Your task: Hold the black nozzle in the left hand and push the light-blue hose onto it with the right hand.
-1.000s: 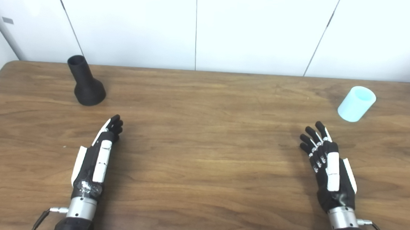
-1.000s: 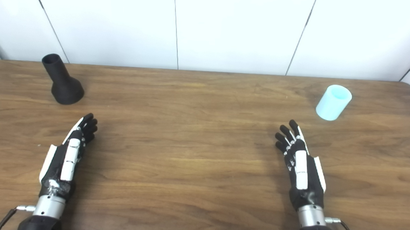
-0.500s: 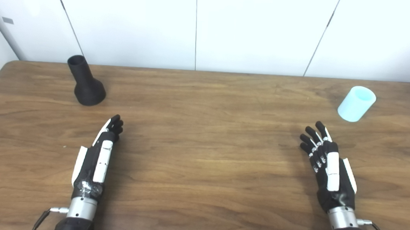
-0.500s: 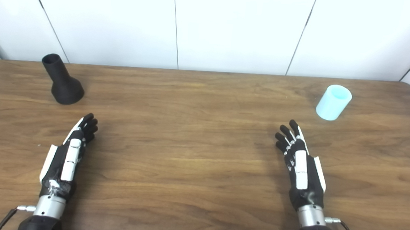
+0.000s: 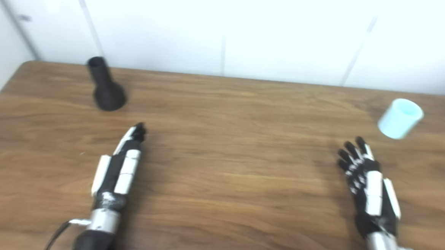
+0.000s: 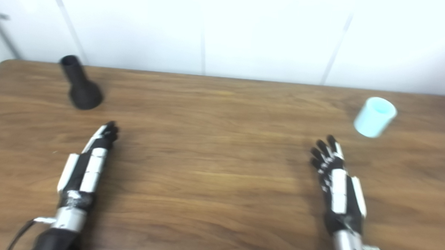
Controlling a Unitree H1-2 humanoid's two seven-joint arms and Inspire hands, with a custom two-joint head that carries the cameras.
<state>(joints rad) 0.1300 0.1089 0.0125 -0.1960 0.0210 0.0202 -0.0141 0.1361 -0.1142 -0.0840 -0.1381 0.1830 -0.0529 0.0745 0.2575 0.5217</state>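
While both hands lie low over the table [image 5: 219, 185] with fingers stretched out and holding nothing, the left hand [image 5: 123, 165] points toward the black nozzle [image 5: 106, 85] standing near the far left corner. The right hand [image 5: 368, 182] likewise aims at the light-blue hose [image 5: 400, 118] at far right, each piece well apart from its hand, so reaching seems the first step.

Wood-grain table [image 5: 223, 102], pretty blurry. Had a black nozzle [image 5: 106, 86] standing far left. Light-blue hose [image 5: 400, 118] sat far right.
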